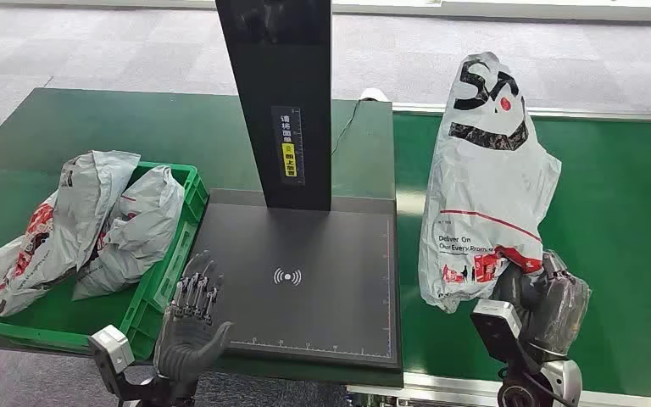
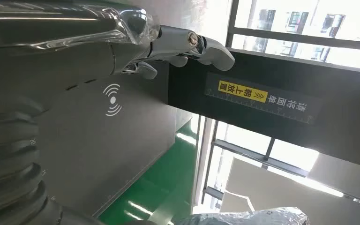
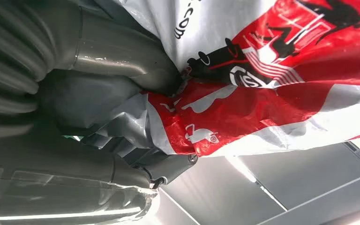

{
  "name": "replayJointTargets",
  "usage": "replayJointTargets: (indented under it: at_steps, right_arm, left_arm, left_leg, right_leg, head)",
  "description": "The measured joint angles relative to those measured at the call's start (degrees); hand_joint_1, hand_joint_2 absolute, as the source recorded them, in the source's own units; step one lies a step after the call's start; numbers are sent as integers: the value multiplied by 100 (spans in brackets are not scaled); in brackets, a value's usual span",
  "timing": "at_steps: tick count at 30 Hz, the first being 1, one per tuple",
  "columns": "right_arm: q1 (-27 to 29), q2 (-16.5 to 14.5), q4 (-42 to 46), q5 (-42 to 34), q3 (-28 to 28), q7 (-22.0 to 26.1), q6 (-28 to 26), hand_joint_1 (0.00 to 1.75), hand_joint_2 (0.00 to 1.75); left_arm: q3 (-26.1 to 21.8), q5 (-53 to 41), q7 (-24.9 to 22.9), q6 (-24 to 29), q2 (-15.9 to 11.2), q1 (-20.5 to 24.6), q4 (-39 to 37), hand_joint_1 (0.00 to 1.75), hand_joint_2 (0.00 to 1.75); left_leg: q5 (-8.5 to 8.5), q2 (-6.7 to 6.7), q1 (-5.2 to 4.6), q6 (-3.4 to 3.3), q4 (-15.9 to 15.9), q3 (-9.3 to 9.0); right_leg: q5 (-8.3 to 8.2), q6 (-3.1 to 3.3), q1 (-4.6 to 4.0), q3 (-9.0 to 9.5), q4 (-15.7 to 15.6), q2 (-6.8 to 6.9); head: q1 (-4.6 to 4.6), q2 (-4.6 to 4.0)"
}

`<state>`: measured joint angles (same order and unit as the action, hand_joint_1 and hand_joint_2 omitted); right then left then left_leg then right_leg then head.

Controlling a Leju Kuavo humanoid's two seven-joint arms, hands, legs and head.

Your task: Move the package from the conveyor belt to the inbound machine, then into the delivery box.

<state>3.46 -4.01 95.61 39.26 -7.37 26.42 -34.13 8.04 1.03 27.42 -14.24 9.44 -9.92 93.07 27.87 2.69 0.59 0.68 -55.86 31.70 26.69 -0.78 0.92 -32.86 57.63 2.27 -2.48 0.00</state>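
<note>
The package, a grey-white courier bag with black and red print, stands upright over the green conveyor belt, just to the right of the inbound machine. The right hand grips its lower end; in the right wrist view the thumb and fingers are clamped into the crumpled red-and-white plastic. The left hand hovers at the front left corner of the machine's dark scanning plate, fingers spread and holding nothing; in the left wrist view its fingertips reach toward the machine's black upright column, which carries a yellow label. To the left sits the green delivery box, a plastic crate on the green counter, with two similar grey bags lying in it.
</note>
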Motion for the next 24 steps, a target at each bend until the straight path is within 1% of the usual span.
replayJointTargets:
  at_steps: [2, 4, 6, 7, 9, 11, 13, 18, 24]
  right_arm:
    - [12, 54, 12, 67, 86, 91, 450, 175, 175]
    - [39, 157, 27, 332, 341, 211, 1450, 175, 175]
    - [85, 222, 29, 514, 711, 243, 2471, 175, 175]
    - [112, 238, 27, 507, 910, 247, 2882, 175, 175]
    - [163, 276, 21, 433, 1263, 254, 3356, 175, 175]
    - [193, 331, 15, 367, 1510, 258, 3494, 175, 175]
    - [197, 394, 12, 288, 1637, 260, 3553, 175, 175]
    - [188, 496, 4, 220, 1759, 260, 3610, 175, 175]
    - [170, 540, -18, 212, 1807, 264, 3634, 175, 175]
  left_arm:
    - [2, 3, 11, -16, -10, 2, -1, 0, 175]
    - [7, 14, 45, -71, -36, 19, -8, 0, 175]
    - [8, 22, 91, -160, -65, 63, -39, 0, 175]
    - [7, 24, 112, -203, -77, 88, -66, 0, 175]
    - [7, 20, 145, -258, -93, 126, -117, 0, 175]
    - [7, 16, 163, -275, -104, 140, -150, 0, 175]
    - [7, 15, 172, -276, -114, 143, -162, 0, 175]
    - [7, 15, 174, -275, -139, 141, -162, 0, 175]
    - [7, 5, 173, -270, -144, 141, -162, 0, 175]
  left_leg:
    - [1, 1, 0, 1, 0, 0]
    - [2, 3, 1, 2, 1, -1]
    - [1, -1, 2, 2, 1, -1]
    - [1, -4, 3, 2, 1, 0]
    - [0, -5, 4, 3, 1, 1]
    - [0, -2, 3, 3, 1, 1]
    - [1, -2, 2, 2, 1, 1]
    - [2, -3, -1, 1, 0, 1]
    - [1, -3, 1, 1, 1, 1]
  right_leg:
    - [0, 0, 0, 0, 0, -1]
    - [0, 0, -1, -1, 0, -2]
    - [1, 1, -3, -2, 0, 2]
    - [1, 1, -3, -3, 0, 4]
    - [2, 1, -4, -3, 0, 5]
    - [2, 1, -4, -2, 0, 4]
    - [2, 1, -3, -2, 0, 4]
    - [2, 0, 1, -1, 0, 5]
    - [2, 0, -1, -1, 0, 4]
  head:
    - [-1, 0]
    - [0, 0]
    - [0, 0]
    - [-1, 0]
    - [-1, 0]
    - [-1, 0]
    - [1, 0]
    - [0, 0]
    - [-1, 0]
